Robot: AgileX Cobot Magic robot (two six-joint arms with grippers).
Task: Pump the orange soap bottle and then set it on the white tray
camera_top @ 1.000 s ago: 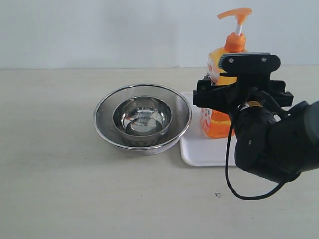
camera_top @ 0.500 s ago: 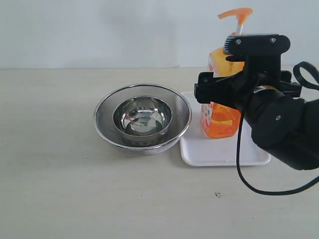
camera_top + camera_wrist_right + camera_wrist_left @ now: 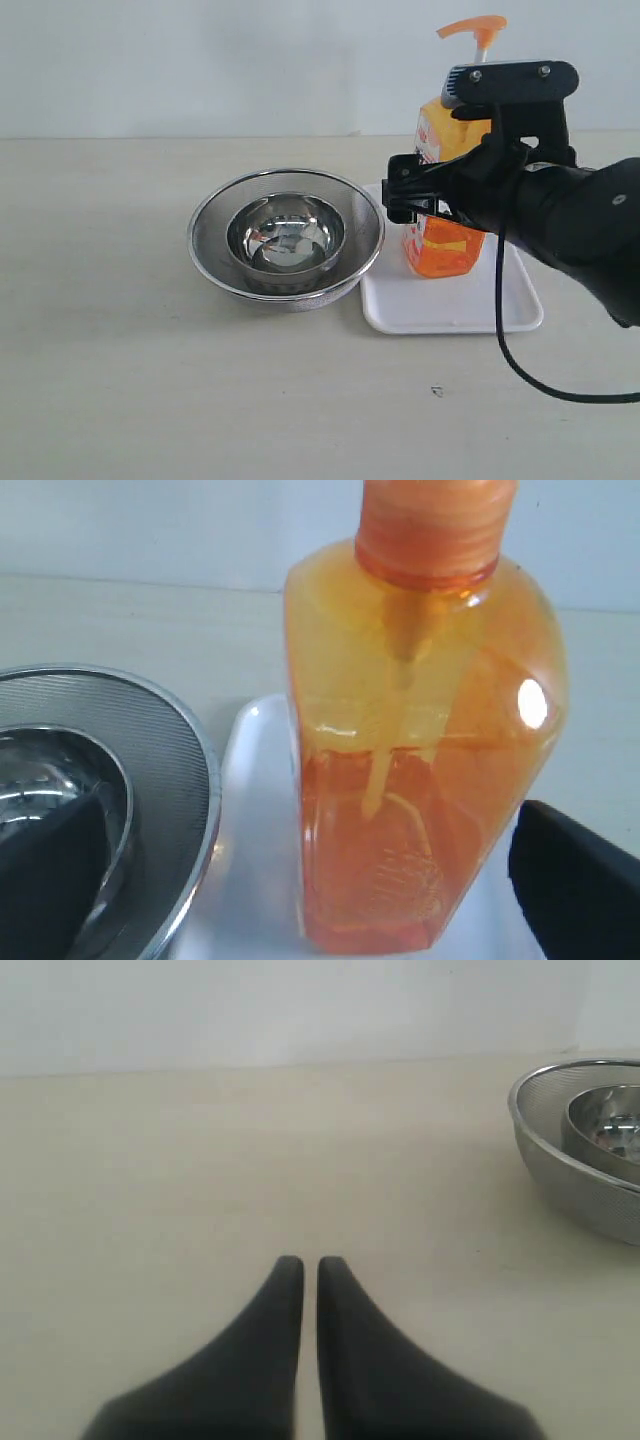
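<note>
1. The soap bottle (image 3: 440,252) stands upright on the white tray (image 3: 450,312), towards the tray's side nearest the steel bowls (image 3: 286,238). Judging by how things lie, the placing looks done.
2. The right claw (image 3: 318,885) is spread wide with one finger on each side of the bottle, and it holds nothing. One finger sits well off the bottle. The other is very close, and I cannot tell whether it touches.
3. The left claw (image 3: 310,1265) is pinched almost together and empty. It sits some way above the bare table (image 3: 120,350), well away from the tray.
4. The main risk is backing the right claw out at an angle. The close finger could catch the bottle's side and drag or tip it.
5. The bottle is tall and narrow, so a small knock could topple it into the bowls or off the tray's low rim.
6. The pump head is up, and nothing here shows whether it was pressed.
</note>
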